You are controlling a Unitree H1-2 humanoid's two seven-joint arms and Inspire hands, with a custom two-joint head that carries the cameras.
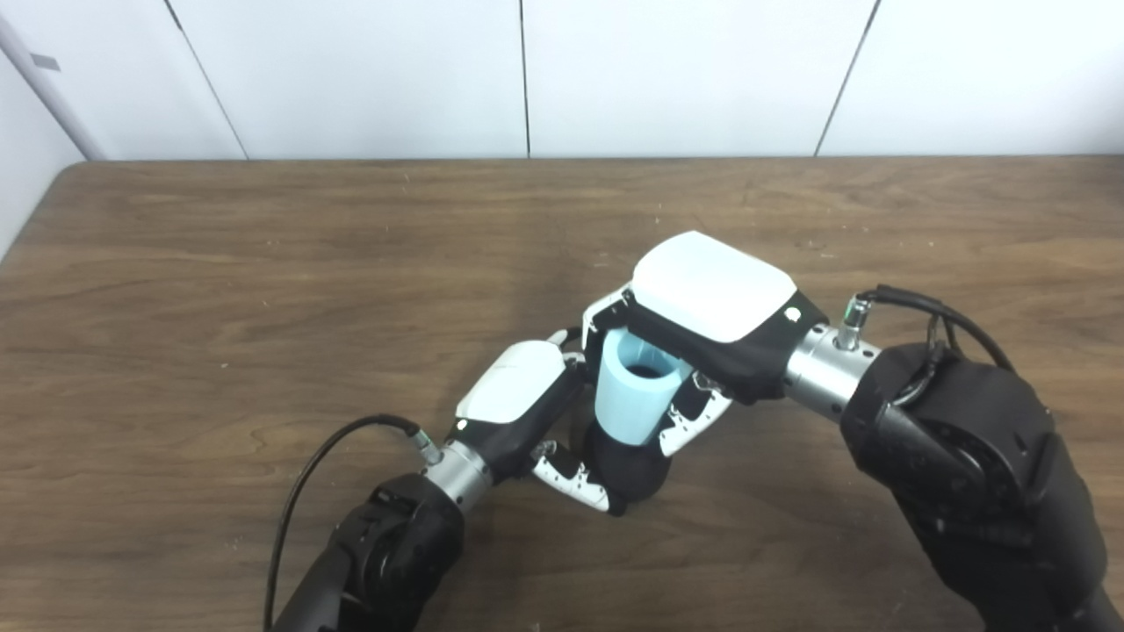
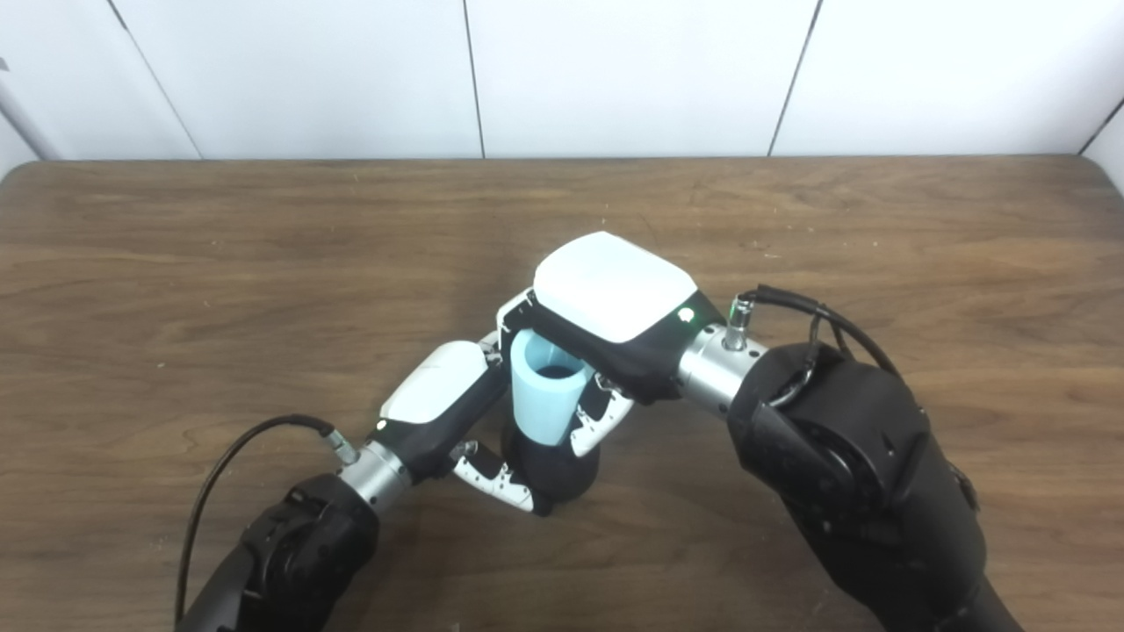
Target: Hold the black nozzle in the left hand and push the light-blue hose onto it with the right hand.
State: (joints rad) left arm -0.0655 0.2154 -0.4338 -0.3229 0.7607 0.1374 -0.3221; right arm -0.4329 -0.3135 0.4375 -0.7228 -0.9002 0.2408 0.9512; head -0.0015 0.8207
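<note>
The right robot hand (image 1: 716,320), on the bulky dark arm nearest the camera, is arching over the wooden table (image 1: 263,263) and wrapping its fingers around the light-blue hose (image 1: 634,395), seemingly so it can press downward. The left robot hand (image 1: 527,399) is gripping the black nozzle (image 1: 628,470) beneath it, apparently bracing it. The hose is standing upright on the nozzle, open end upward, partly seated as far as I can judge.
</note>
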